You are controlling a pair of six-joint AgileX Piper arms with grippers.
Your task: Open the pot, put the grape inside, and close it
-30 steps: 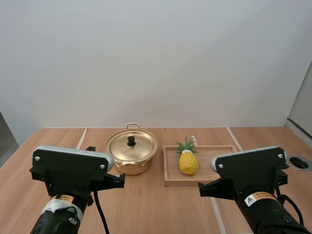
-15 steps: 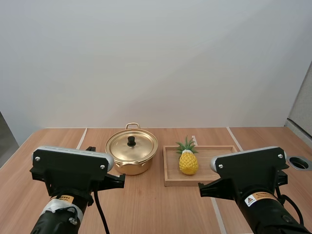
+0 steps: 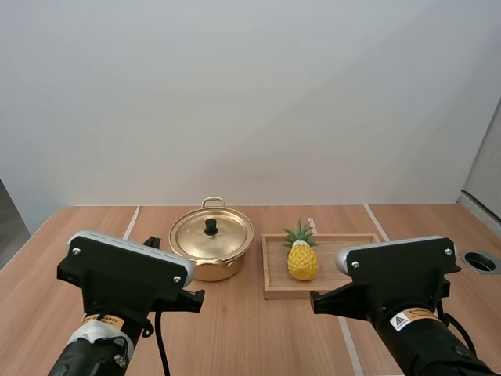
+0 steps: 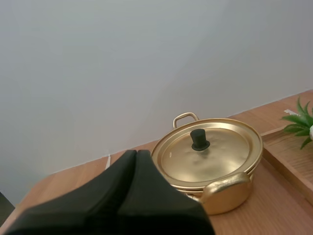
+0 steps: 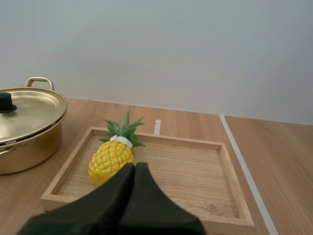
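Observation:
A golden pot (image 3: 211, 254) stands at the table's middle with its lid (image 3: 212, 233) on, black knob (image 4: 199, 139) up. Right of it a wooden tray (image 3: 344, 244) holds a yellow pineapple (image 3: 302, 260) with green leaves; I see no grapes. My left gripper (image 4: 137, 153) is shut on nothing, its fingers one dark wedge short of the pot (image 4: 215, 169), to its left. My right gripper (image 5: 134, 165) is shut too, empty, just before the pineapple (image 5: 111, 158) and over the tray's near side (image 5: 190, 172). The pot (image 5: 27, 132) sits left of the tray.
Both arm housings, left (image 3: 125, 270) and right (image 3: 399, 270), fill the near side of the high view. A round hole (image 3: 481, 262) is cut in the table at the far right. Pale seams run across the wooden table (image 3: 235, 329).
My left arm has shifted slightly right and forward toward the pot. My right arm has edged a little left. Pot, tray and pineapple have not moved.

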